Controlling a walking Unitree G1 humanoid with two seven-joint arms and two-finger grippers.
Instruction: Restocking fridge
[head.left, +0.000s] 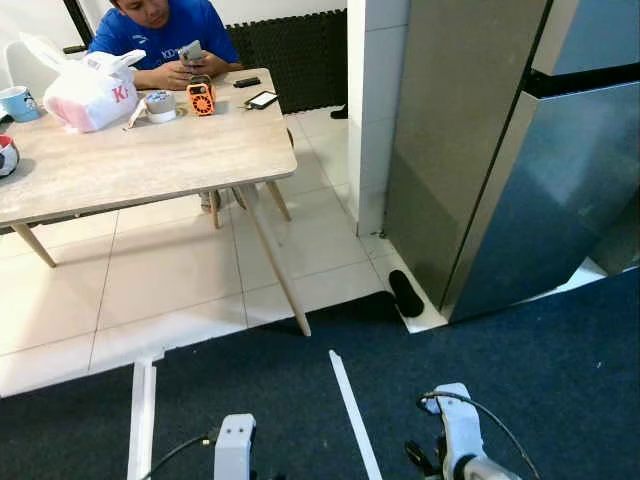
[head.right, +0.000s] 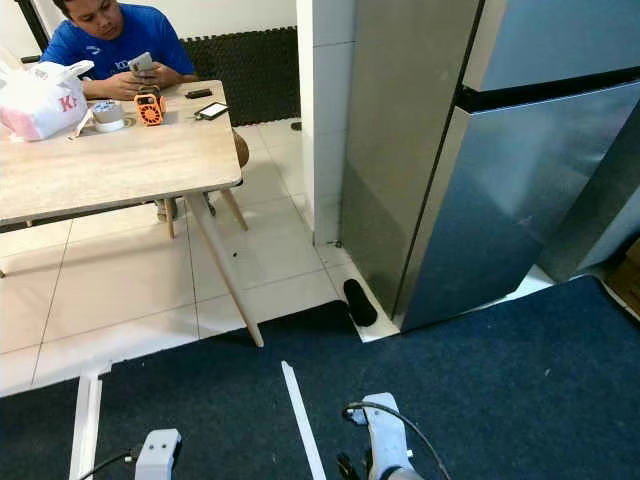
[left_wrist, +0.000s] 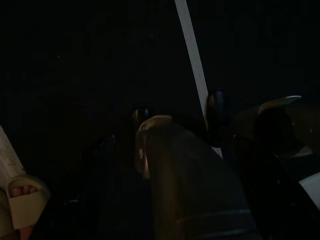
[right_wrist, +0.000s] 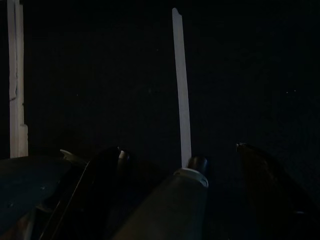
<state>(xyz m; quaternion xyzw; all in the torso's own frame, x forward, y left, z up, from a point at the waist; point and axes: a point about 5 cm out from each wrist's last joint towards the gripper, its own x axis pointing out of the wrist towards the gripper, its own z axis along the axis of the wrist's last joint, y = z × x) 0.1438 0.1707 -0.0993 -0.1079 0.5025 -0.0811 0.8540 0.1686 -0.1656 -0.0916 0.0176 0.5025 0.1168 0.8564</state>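
One fridge, one table, two people

Wooden table on white tiled floor, dark blue carpet

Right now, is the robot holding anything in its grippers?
No. Both arms, left and right, hang low over the blue carpet, and the wrist views are dark but show both grippers empty.

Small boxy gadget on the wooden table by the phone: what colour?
Orange with a dark round face; the small boxy gadget shows best in the left eye view.
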